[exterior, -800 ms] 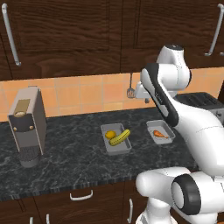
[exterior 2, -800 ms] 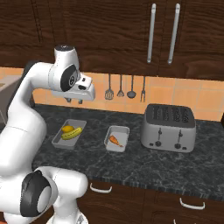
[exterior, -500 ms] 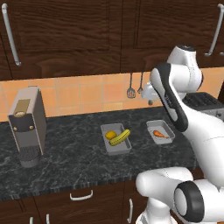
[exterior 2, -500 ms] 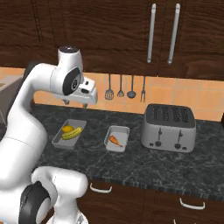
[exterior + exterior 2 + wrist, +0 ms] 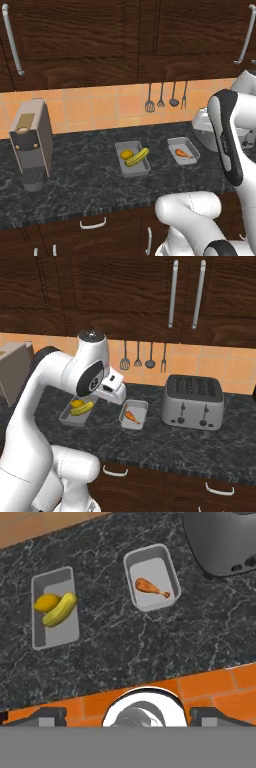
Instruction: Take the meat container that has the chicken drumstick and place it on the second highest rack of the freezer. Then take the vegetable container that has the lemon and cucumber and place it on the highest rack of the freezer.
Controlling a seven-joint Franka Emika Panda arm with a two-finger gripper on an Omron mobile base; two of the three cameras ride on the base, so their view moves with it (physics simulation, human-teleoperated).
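Observation:
The meat container point(image 5: 152, 584), a small grey tray, lies on the dark counter with the chicken drumstick point(image 5: 151, 587) in it. To its left lies the vegetable container point(image 5: 54, 607), holding the lemon point(image 5: 46, 602) and the cucumber point(image 5: 60, 610). My gripper point(image 5: 129, 714) hangs high above the counter, open and holding nothing, with its fingertips point(image 5: 47, 716) wide apart. From the right base view the gripper point(image 5: 117, 397) hovers between the two trays, above the meat container point(image 5: 135, 413) and the partly hidden vegetable container point(image 5: 77, 412). The freezer and its racks are out of view.
A silver toaster point(image 5: 194, 402) stands right of the meat container. A coffee machine point(image 5: 31, 142) stands at the counter's left end. Kitchen utensils point(image 5: 165, 97) hang on the orange tiled wall under dark wood cabinets point(image 5: 125, 35). Drawers run below the counter's front edge.
My arm has swung right and lowered, drawing the hand back from the two trays. The jaws stay open. The trays have not moved.

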